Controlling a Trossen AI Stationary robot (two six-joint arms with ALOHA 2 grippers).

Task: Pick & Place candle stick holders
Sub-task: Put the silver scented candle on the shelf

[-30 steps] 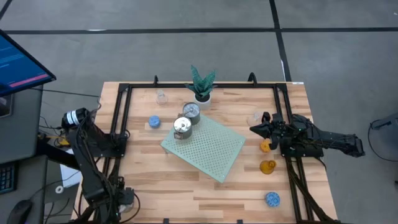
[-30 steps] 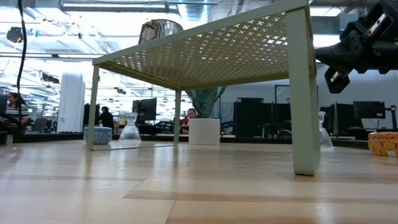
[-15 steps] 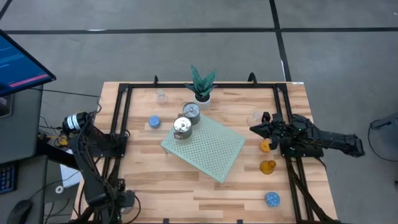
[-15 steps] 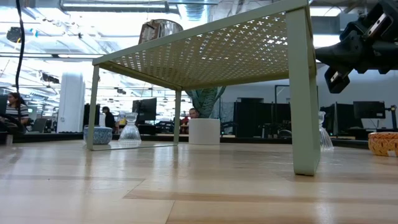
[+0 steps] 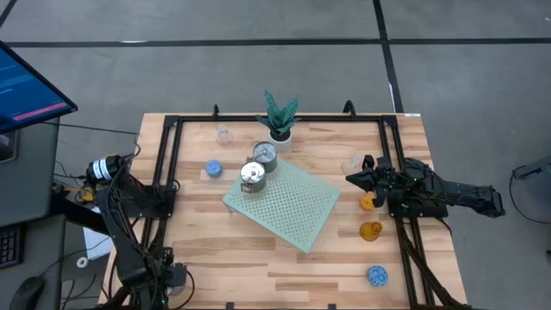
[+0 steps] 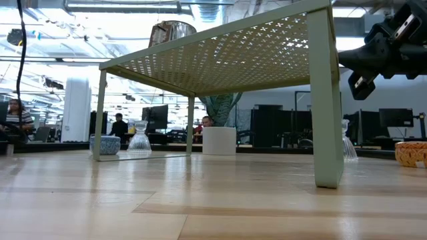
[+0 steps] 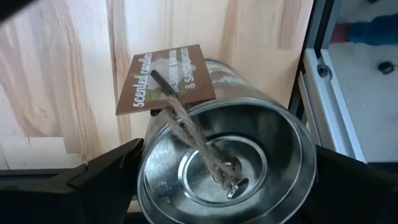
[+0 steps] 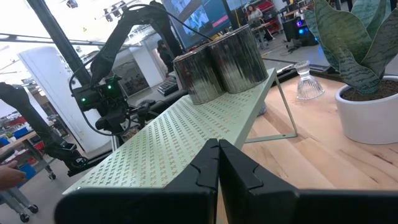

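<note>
My left gripper (image 5: 102,165) is over the table's near left corner, shut on a shiny silver metal holder (image 7: 224,168) that has a brown tag tied on with twine. Two more silver holders (image 5: 265,153) (image 5: 252,176) stand on the far corner of the pale green perforated mat (image 5: 288,207). My right gripper (image 5: 353,179) is shut and empty, raised near the right edge beside a clear glass holder (image 5: 353,164) and an orange one (image 5: 368,202). An amber holder (image 5: 370,230), two blue ones (image 5: 213,169) (image 5: 376,275) and another clear one (image 5: 224,133) stand on the table. My left gripper pinches the silver holder's round wall near its open rim (image 7: 146,180) between its two fingers (image 7: 102,171), one on each side. The open mouth faces the wrist camera and the tag lies on the wall. I cannot tell whether the holder rests on anything.
A green-leaved plant in a white pot (image 5: 280,120) stands at the far middle. The mat is a raised shelf on thin legs (image 6: 327,100). A black frame (image 5: 168,172) runs along the table's edges. People sit in the room behind the table (image 6: 20,120).
</note>
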